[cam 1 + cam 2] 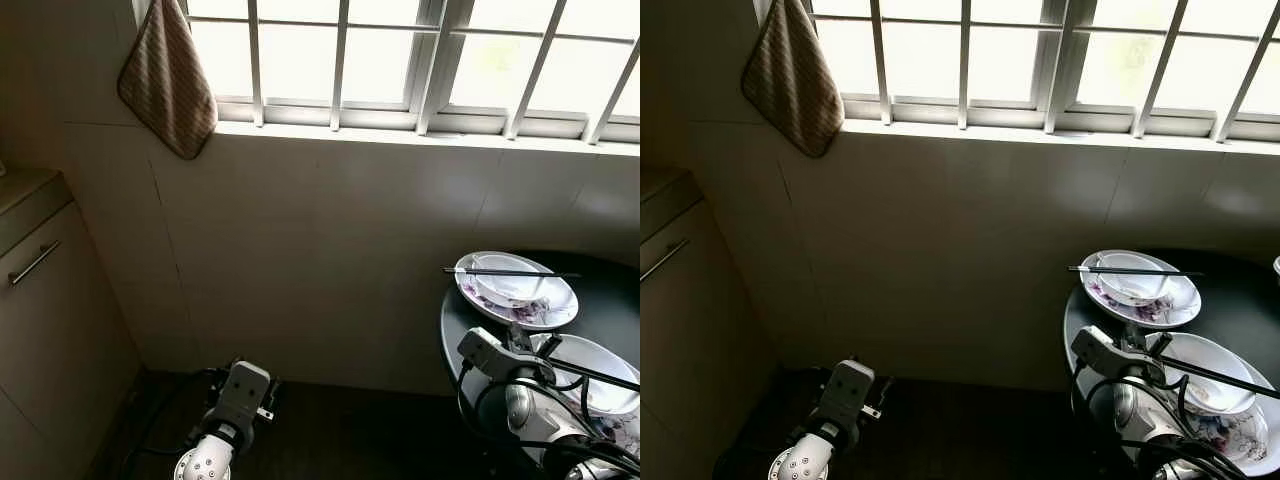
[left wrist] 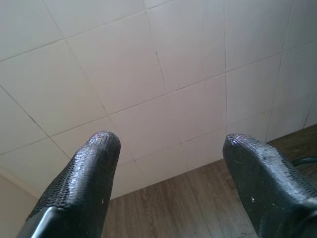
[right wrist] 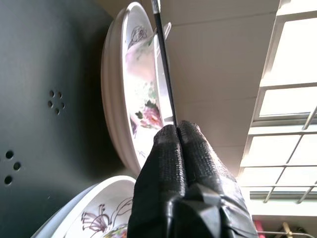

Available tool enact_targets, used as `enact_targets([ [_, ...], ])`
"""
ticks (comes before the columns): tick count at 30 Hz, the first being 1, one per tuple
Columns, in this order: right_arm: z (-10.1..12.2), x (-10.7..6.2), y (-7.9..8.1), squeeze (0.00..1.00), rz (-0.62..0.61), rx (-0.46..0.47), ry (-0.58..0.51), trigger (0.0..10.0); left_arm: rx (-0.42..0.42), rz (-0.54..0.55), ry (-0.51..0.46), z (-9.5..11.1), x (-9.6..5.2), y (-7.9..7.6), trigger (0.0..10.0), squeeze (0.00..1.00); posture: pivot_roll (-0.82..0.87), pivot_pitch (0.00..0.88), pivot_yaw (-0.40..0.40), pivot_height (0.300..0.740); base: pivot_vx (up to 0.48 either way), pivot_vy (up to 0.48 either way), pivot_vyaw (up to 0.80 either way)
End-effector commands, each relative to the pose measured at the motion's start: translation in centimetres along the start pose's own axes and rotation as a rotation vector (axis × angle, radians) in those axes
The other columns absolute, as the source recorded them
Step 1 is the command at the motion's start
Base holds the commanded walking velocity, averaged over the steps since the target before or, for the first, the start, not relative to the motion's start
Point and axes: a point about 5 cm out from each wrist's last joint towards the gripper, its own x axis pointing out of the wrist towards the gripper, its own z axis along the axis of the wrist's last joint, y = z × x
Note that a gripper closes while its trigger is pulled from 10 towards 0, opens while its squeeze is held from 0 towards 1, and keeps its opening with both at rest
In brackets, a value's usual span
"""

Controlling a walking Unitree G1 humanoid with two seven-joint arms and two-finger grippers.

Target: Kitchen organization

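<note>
Leftmost, the left gripper (image 2: 166, 148) is held idle near the floor, fingers spread on nothing. Rightward, 2 floral plates (image 1: 517, 290) sit on the dark table (image 1: 600, 290), chopsticks (image 1: 510, 271) laid across. The right gripper (image 3: 178, 131) is pressed together, holding nothing.

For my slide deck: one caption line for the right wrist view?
Right gripper, jaws closed, holds nothing beside a floral white ceramic plate on the dark round table.
</note>
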Motion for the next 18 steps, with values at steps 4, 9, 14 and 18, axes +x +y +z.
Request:
enact_targets([
  [4, 1.33, 0.55, -1.52, 0.00, -0.097, -0.090, -0.094, 0.0, -0.026, -0.003, 0.008, -0.20, 0.12, -0.10, 10.0, 0.00, -0.04, 0.000, -0.068, 0.740, 0.000, 0.000, 0.00],
  [9, 1.12, 0.49, -1.59, 0.00, -0.105, -0.088, -0.099, 0.0, -0.037, -0.005, 0.010, -0.27, 0.17, -0.23, 10.0, 0.00, -0.04, 0.000, -0.071, 0.740, 0.000, 0.000, 0.00],
  [14, 0.97, 0.44, -1.69, 0.00, -0.106, -0.089, -0.100, 0.0, -0.048, -0.006, 0.012, -0.27, 0.23, -0.35, 10.0, 0.00, -0.05, 0.000, -0.074, 0.740, 0.000, 0.000, 0.00],
  [18, 0.98, 0.46, -1.82, 0.00, -0.111, -0.093, -0.104, 0.0, -0.055, -0.006, 0.011, -0.27, 0.28, -0.38, 10.0, 0.00, -0.05, 0.000, -0.074, 0.740, 0.000, 0.000, 0.00],
])
